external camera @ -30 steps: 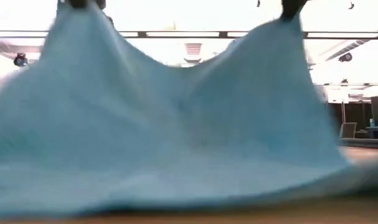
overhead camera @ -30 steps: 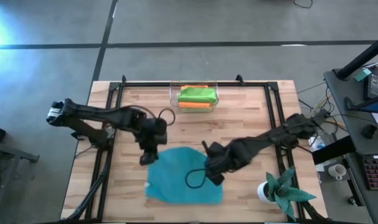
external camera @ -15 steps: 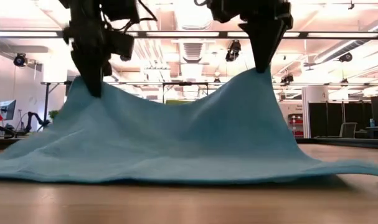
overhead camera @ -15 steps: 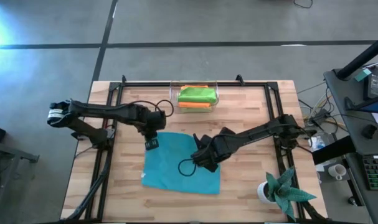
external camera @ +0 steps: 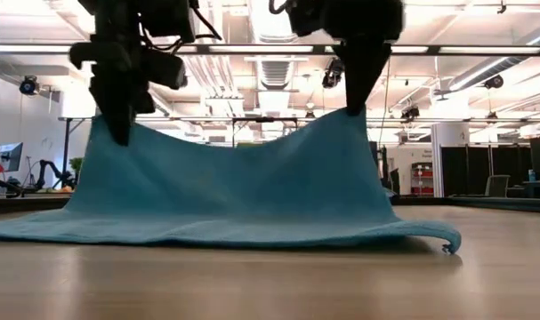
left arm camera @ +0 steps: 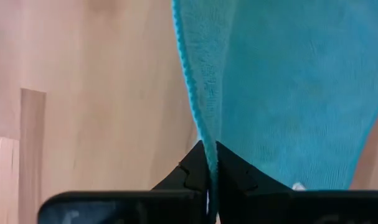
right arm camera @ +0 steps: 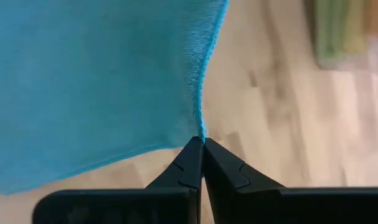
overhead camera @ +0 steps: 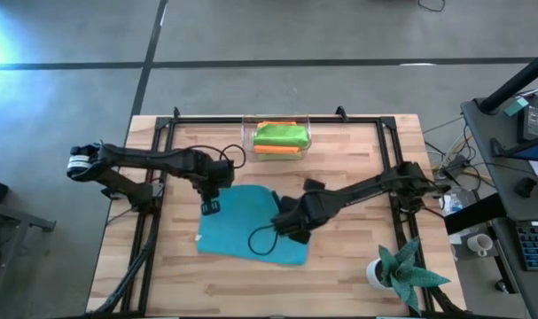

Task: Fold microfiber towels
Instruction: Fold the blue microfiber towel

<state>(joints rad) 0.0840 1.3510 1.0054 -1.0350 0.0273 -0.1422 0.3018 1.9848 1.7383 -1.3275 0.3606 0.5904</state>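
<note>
both grippers – left (external camera: 120, 133), right (external camera: 354, 105) – pinch the blue towel (external camera: 234, 191) corners; only the high view shows the whole bin (overhead camera: 276, 136) of folded towels.

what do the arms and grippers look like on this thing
Both arms are dark, nearly black, built of slim jointed links. The left arm ends at a pale cap at its base, and a thin black cable loops near its wrist. The right arm trails a black cable loop by its gripper. Each gripper has two dark fingers tapering to a narrow point.
</note>
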